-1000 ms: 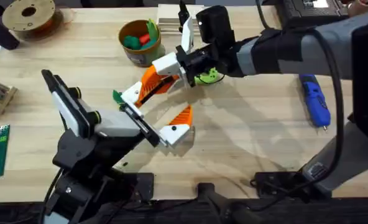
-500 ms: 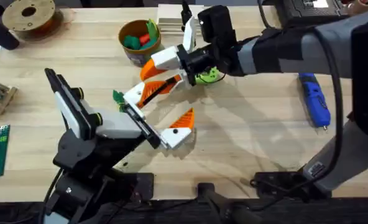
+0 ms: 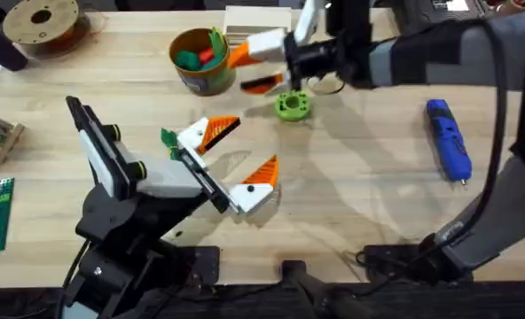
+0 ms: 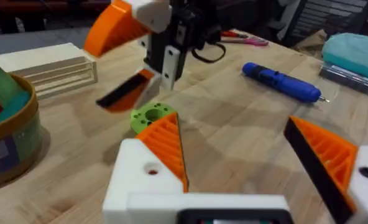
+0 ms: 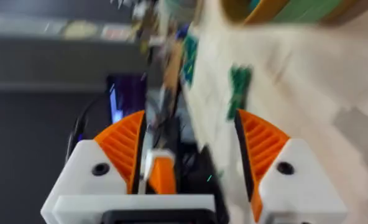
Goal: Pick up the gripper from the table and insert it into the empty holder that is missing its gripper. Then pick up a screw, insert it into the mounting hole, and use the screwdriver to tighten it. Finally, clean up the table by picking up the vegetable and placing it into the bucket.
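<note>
The orange gripper sits in the white holder at the far finger of my left arm, seen up close as a ribbed wedge on its white block. My left gripper is open above the table with nothing between its fingers. Farther back, my right gripper hangs open beside the bucket; the left wrist view also shows it. The tiny green vegetable lies just left of the holder. At the right lies the blue screwdriver.
A green ring-shaped disc lies below the right gripper. A slatted wooden crate stands behind the bucket and a brown spool at the back left. Small items lie along the left edge.
My right gripper has lifted off the left arm's far finger and moved back toward the bucket, leaving the orange wedge on the holder. The left arm has stayed put.
</note>
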`<state>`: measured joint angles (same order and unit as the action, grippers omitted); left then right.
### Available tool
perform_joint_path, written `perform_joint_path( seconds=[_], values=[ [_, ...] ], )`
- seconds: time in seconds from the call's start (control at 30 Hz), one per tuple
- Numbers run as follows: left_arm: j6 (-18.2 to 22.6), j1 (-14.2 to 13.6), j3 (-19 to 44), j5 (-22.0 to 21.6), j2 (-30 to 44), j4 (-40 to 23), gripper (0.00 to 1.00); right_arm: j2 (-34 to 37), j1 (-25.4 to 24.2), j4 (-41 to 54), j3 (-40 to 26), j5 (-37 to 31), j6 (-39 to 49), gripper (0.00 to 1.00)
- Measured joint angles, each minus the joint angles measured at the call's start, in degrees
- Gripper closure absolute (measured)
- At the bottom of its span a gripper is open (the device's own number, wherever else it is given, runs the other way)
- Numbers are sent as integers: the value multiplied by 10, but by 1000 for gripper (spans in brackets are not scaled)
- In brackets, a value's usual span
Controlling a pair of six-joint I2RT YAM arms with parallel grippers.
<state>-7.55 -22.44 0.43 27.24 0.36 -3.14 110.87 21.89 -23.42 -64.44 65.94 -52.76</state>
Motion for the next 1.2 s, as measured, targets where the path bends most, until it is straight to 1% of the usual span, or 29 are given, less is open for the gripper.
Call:
perform_joint_path(
  seconds=[0.13,0.17,0.3,0.37,0.47,0.5,0.53,0.6,0.7,0.8,0.9,1.0,1.1,1.2],
  values=[
    [0,0,0,0,0,0,14,0,-40,85,-43,-61,54,227],
    [0,0,0,0,0,0,14,-1,-63,194,-89,-118,115,226],
    [0,0,0,0,0,0,14,-25,-67,390,-149,-229,226,226],
    [0,0,0,0,0,0,14,-44,-55,482,-179,-308,291,225],
    [0,0,0,0,0,0,14,-68,-20,563,-210,-434,375,224],
    [0,0,0,0,0,0,14,-77,41,637,-222,-569,455,224],
    [0,0,0,0,0,0,14,-74,56,656,-222,-594,470,224],
    [0,0,0,0,0,0,14,-66,77,673,-222,-623,490,224],
    [0,0,0,0,0,0,14,-51,94,676,-222,-652,509,228],
    [0,0,0,0,0,0,14,-41,104,676,-222,-667,519,302],
    [0,0,0,0,0,0,14,-35,111,676,-222,-676,523,432],
    [0,0,0,0,0,0,14,-30,115,671,-222,-680,526,512],
    [0,0,0,0,0,0,14,-21,116,668,-222,-681,528,564],
    [0,0,0,0,0,0,14,-7,117,667,-222,-681,528,567]
  ],
)
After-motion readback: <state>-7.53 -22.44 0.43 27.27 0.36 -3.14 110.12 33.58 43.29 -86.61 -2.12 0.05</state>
